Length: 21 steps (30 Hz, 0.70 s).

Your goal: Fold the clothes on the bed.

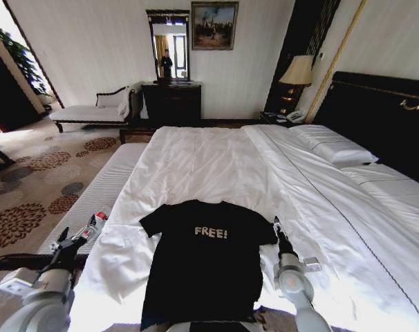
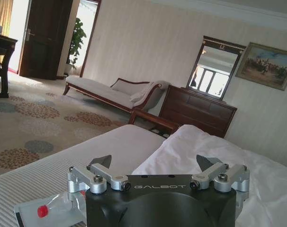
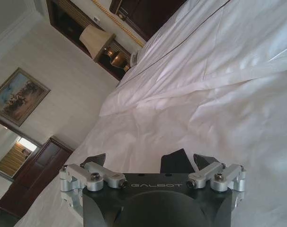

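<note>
White bed (image 1: 216, 166), bench (image 1: 92, 200) alongside (T-shirt (image 1: 206, 266) flat)

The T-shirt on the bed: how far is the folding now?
Done: the T-shirt lies flat on the bed, lettering up. No fold shows yet. In hand: the right tool sits open at one sleeve, and the left tool hovers open beside the bed, holding nothing. Left: every fold.

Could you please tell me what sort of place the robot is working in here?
Most likely a hotel bedroom: a large bed with white linen and a T-shirt laid on it, a bedside lamp, and a chaise on patterned carpet.
</note>
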{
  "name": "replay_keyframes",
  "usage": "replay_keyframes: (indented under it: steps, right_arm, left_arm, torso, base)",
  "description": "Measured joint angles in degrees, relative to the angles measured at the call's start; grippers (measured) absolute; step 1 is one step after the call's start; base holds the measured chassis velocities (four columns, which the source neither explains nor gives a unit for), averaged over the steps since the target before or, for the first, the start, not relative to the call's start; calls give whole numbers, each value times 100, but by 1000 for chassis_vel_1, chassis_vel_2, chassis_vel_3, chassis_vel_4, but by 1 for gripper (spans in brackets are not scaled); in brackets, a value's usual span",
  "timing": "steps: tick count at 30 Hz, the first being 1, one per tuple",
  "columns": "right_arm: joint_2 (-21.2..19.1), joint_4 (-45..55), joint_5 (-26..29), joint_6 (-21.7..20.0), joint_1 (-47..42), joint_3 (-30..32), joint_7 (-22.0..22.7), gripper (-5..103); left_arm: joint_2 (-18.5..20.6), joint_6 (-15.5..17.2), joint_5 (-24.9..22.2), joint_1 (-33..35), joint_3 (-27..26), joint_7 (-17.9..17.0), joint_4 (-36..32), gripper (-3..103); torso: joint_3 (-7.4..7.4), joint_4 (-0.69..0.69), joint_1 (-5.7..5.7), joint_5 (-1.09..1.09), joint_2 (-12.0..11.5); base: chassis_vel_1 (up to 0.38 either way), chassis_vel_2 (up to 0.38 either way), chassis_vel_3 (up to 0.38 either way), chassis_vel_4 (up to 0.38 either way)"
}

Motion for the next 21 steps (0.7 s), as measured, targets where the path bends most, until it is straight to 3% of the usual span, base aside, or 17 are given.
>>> replay_keyframes:
  steps: [4, 6, 10, 12, 14, 15, 21]
  right_arm:
    - [-17, -330, 135, 64, 105, 69, -284, 101]
    - [-48, -616, 485, 108, 180, 92, -760, 91]
    - [-48, -884, 848, 158, 251, 94, -1232, 80]
    - [-38, -1061, 955, 170, 298, 80, -1430, 70]
    - [-34, -1128, 970, 178, 318, 75, -1482, 70]
    - [-26, -1243, 997, 196, 355, 67, -1568, 59]
    - [-7, -1539, 1165, 242, 481, 62, -1971, 43]
  left_arm:
    - [-19, 0, 77, -21, 146, -48, -19, 100]
    - [-46, 1, 143, -70, 291, -112, -49, 100]
    - [-82, 12, 198, -96, 418, -151, -81, 100]
    - [-99, 15, 218, -91, 457, -158, -99, 100]
    - [-103, 16, 220, -85, 464, -159, -107, 100]
    - [-108, 17, 221, -72, 468, -163, -119, 100]
    - [-92, 17, 221, -36, 445, -174, -130, 100]
  torso:
    - [1, 0, 0, 0, -1]
    - [1, 0, 0, 0, 0]
    - [0, 0, 0, 0, 0]
    - [1, 0, 0, 0, 0]
    - [0, 0, 0, 0, 0]
    - [1, 0, 0, 0, 0]
    - [1, 1, 0, 0, 0]
  base:
    - [0, 0, 0, 0]
    - [0, 0, 0, 0]
    - [0, 0, 0, 0]
    - [0, 0, 0, 0]
    - [0, 0, 0, 0]
    - [0, 0, 0, 0]
    - [0, 0, 0, 0]
